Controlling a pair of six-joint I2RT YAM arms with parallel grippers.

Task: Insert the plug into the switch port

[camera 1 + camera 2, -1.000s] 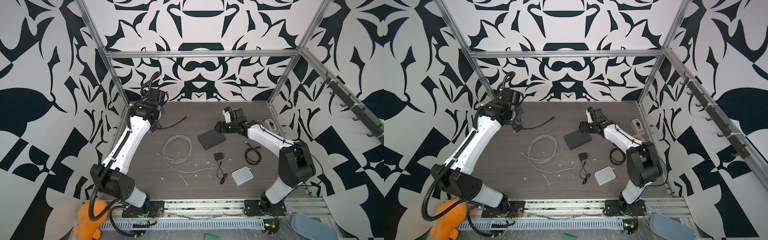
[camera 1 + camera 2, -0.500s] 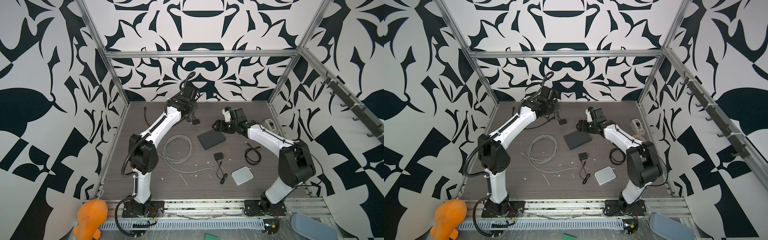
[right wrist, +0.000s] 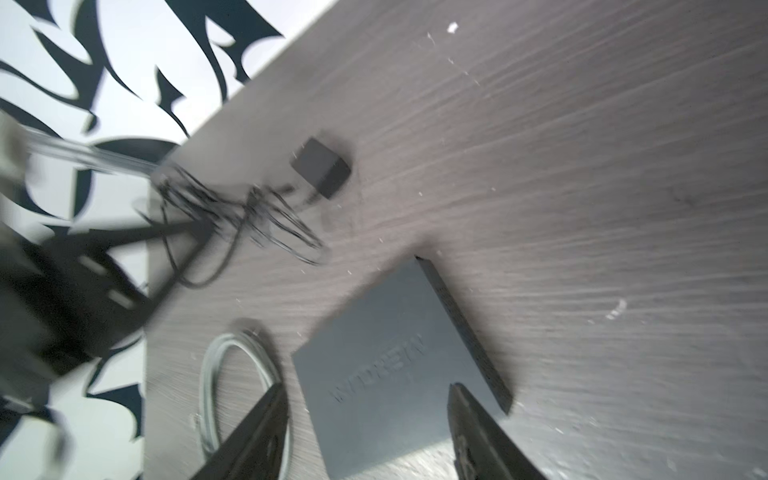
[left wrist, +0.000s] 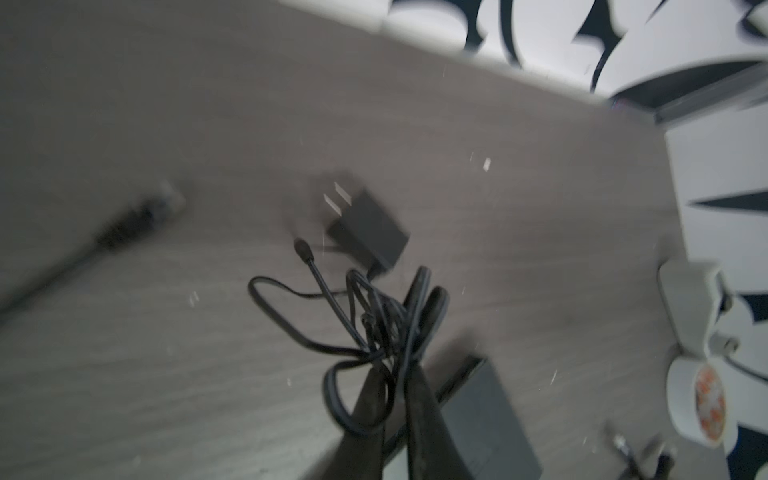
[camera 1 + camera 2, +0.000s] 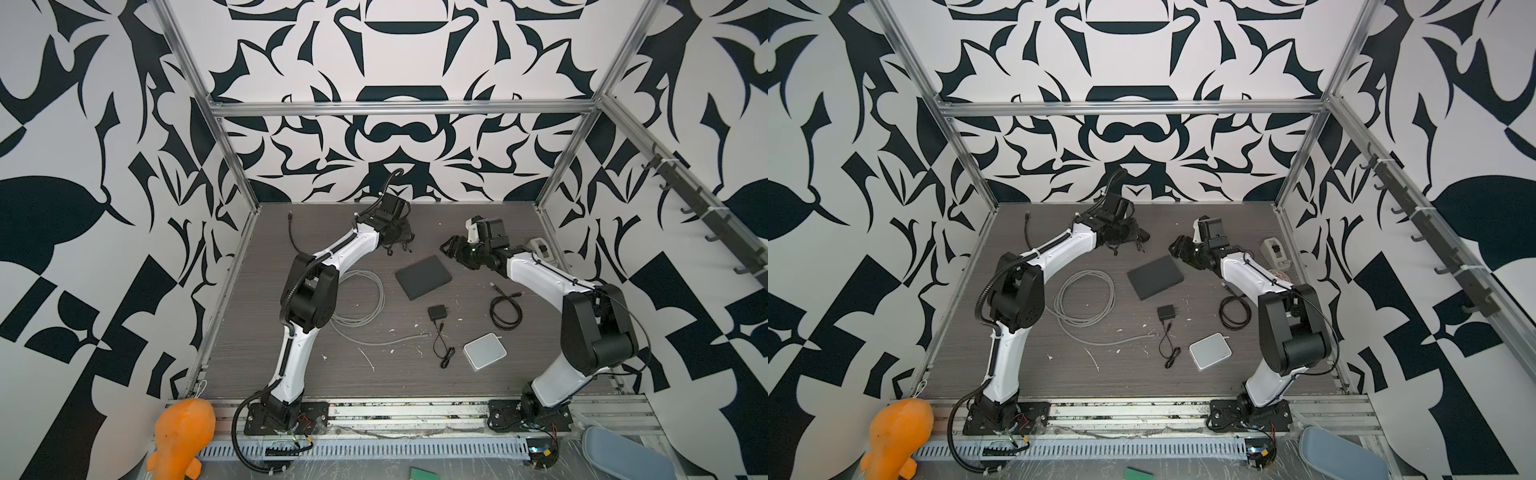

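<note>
My left gripper (image 5: 400, 240) (image 5: 1126, 240) hovers over the back middle of the table, shut on a tangled bundle of thin black cable (image 4: 376, 324). From the bundle hang a black power adapter (image 4: 368, 235) with two prongs and a small barrel plug (image 4: 303, 249). The flat matte-black switch box (image 5: 424, 276) (image 5: 1155, 277) (image 3: 395, 361) lies just in front and to the right. Its dark side edge (image 3: 461, 324) shows, but motion blur hides the switch port. My right gripper (image 5: 451, 248) (image 3: 365, 399) stands open just above the box's back right corner.
A second black adapter (image 5: 437, 311) with its cable, a white rounded box (image 5: 485, 351), a grey cable coil (image 5: 361, 299) and a black cable coil (image 5: 505, 307) lie on the table. A loose black cable (image 5: 293, 232) lies at the back left. A white device (image 5: 540, 247) sits by the right wall.
My left arm swung from the back left corner to the back middle and now holds the cable bundle with the adapter. My right gripper's jaws narrowed a little over the box.
</note>
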